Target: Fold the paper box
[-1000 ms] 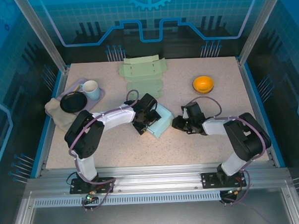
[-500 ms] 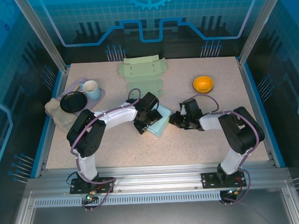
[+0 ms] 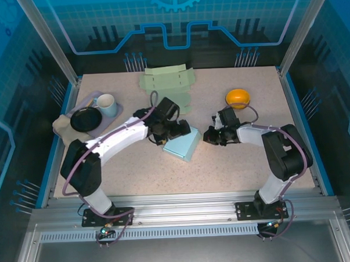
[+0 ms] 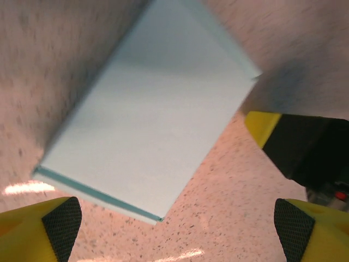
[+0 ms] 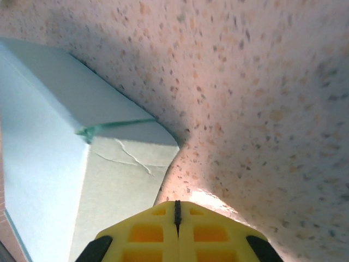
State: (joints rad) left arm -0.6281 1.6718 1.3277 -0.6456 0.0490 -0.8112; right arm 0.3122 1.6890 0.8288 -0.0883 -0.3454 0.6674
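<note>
Find paper box (image 3: 183, 145) closed and flat near centre of worktop (image 3: 136, 173). Find left gripper (image 3: 174, 131) at box's 11 o'clock, jaws released wide, grasping nothing. Find right gripper (image 3: 210, 135) at box's 2 o'clock, jaws clenched empty, just beside a box corner.

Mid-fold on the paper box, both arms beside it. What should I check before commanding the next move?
1. Left gripper open, nothing between its jaws: ok.
2. Right gripper shut and empty: ok.
3. Paper box lying flat on the table, top face closed: ok.
4. Box end flap fully tucked: cannot tell; it looks creased.
5. Right gripper clear of the box: cannot tell; its tip sits right by the end flap.
6. Orange bowl apart from the box: ok.
</note>
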